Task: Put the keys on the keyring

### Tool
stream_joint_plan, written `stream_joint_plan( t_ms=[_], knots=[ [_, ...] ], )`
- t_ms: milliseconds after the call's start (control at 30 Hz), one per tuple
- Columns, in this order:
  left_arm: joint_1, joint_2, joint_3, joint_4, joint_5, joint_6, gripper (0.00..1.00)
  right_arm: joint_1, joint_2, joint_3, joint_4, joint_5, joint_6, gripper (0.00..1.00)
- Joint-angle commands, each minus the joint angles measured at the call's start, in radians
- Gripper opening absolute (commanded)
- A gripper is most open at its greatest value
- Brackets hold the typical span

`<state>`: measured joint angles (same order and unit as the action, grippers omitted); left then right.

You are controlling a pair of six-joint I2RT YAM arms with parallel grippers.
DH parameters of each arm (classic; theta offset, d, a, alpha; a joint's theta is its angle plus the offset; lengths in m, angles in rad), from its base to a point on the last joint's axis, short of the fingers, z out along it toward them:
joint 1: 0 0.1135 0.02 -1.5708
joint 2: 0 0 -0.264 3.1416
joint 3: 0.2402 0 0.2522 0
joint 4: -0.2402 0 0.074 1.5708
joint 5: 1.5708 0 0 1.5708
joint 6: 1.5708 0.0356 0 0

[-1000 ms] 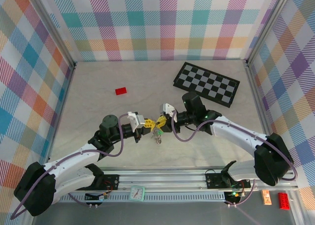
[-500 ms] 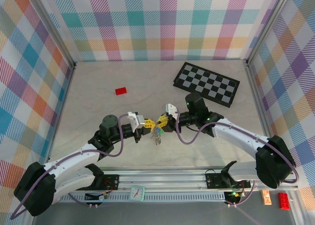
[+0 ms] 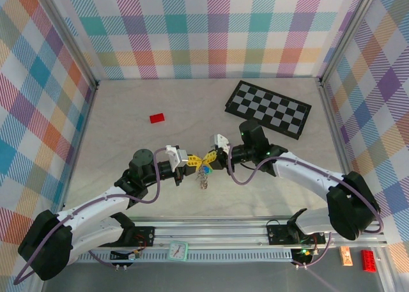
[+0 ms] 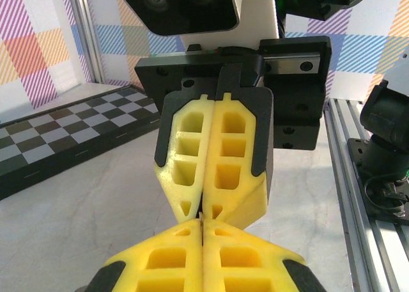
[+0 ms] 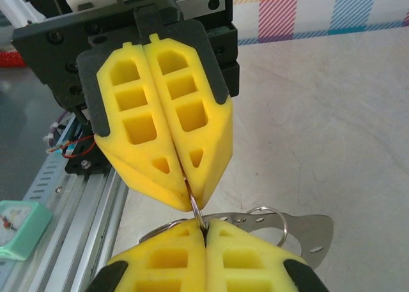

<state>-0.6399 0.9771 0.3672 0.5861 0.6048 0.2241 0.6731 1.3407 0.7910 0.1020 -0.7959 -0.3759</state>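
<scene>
Grip state: both of my grippers fully closed, tip to tip, on the keyring above the table.

My left gripper [image 3: 192,158] and my right gripper [image 3: 209,157] meet nose to nose over the table [image 3: 128,132], nearer its front edge. Each has its yellow fingers pressed together with no gap. In the right wrist view, a thin silvery wire of the keyring [image 5: 194,206] runs out of the seam of the left fingers and into the seam of the right fingers; both pinch it. Further wire loops and a flat silvery metal piece [image 5: 311,231] sit just beside my right fingertips. From above, the keys [image 3: 204,176] hang in a small cluster directly below the meeting point, a blue head near its top; I cannot tell whether each key is threaded on the ring. The red block [image 3: 156,118] and the checkerboard [image 3: 268,108] lie well apart from the cluster.
</scene>
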Motion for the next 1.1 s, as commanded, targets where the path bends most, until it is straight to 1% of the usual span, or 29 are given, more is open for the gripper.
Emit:
stream_joint_plan(
  t_ms=[0, 33, 67, 100, 133, 200, 300, 433, 500, 700, 800, 867, 933, 1033, 1067],
  knots=[
    [-0.009, -0.014, 0.02, 0.007, 0.015, 0.017, 0.0, -0.001, -0.011, 0.029, -0.014, -0.043, -0.029, 0.0],
    [-0.009, -0.021, 0.031, -0.031, 0.004, 0.031, 0.07, -0.001, -0.017, 0.037, -0.042, -0.035, -0.046, 0.0],
    [-0.009, -0.029, 0.037, -0.061, -0.002, 0.045, 0.17, 0.0, -0.021, 0.047, -0.076, -0.023, -0.064, 0.0],
    [-0.009, -0.038, 0.048, -0.1, -0.008, 0.061, 0.23, 0.0, -0.023, 0.062, -0.12, -0.01, -0.086, 0.0],
    [-0.009, -0.046, 0.059, -0.143, -0.013, 0.083, 0.25, 0.0, -0.026, 0.074, -0.161, 0.006, -0.105, 0.0],
    [-0.009, -0.048, 0.092, -0.24, -0.019, 0.131, 0.27, 0.002, -0.031, 0.098, -0.238, 0.032, -0.15, 0.0],
    [-0.01, -0.031, 0.158, -0.387, -0.01, 0.209, 0.26, 0.007, -0.031, 0.132, -0.32, 0.063, -0.201, 0.0],
    [-0.009, -0.009, 0.214, -0.498, -0.005, 0.272, 0.26, 0.019, -0.035, 0.173, -0.388, 0.091, -0.234, 0.0],
    [-0.009, 0.001, 0.232, -0.53, 0.0, 0.289, 0.26, 0.027, -0.035, 0.187, -0.406, 0.107, -0.245, 0.0],
    [-0.009, 0.034, 0.246, -0.544, 0.021, 0.295, 0.26, 0.048, -0.015, 0.22, -0.442, 0.129, -0.255, 0.0],
    [-0.009, 0.041, 0.245, -0.528, 0.015, 0.296, 0.16, 0.065, -0.006, 0.238, -0.467, 0.15, -0.271, 0.0],
    [-0.009, 0.044, 0.246, -0.523, 0.016, 0.297, 0.12, 0.078, -0.001, 0.252, -0.489, 0.172, -0.285, 0.0],
    [-0.009, 0.049, 0.251, -0.529, 0.016, 0.302, 0.09, 0.092, 0.004, 0.272, -0.518, 0.199, -0.305, 0.0],
    [-0.009, 0.052, 0.257, -0.54, 0.019, 0.302, 0.09, 0.113, 0.014, 0.303, -0.566, 0.244, -0.333, 0.0],
    [-0.009, 0.053, 0.259, -0.543, 0.021, 0.303, 0.05, 0.119, 0.016, 0.313, -0.578, 0.257, -0.34, 0.0]
  ],
)
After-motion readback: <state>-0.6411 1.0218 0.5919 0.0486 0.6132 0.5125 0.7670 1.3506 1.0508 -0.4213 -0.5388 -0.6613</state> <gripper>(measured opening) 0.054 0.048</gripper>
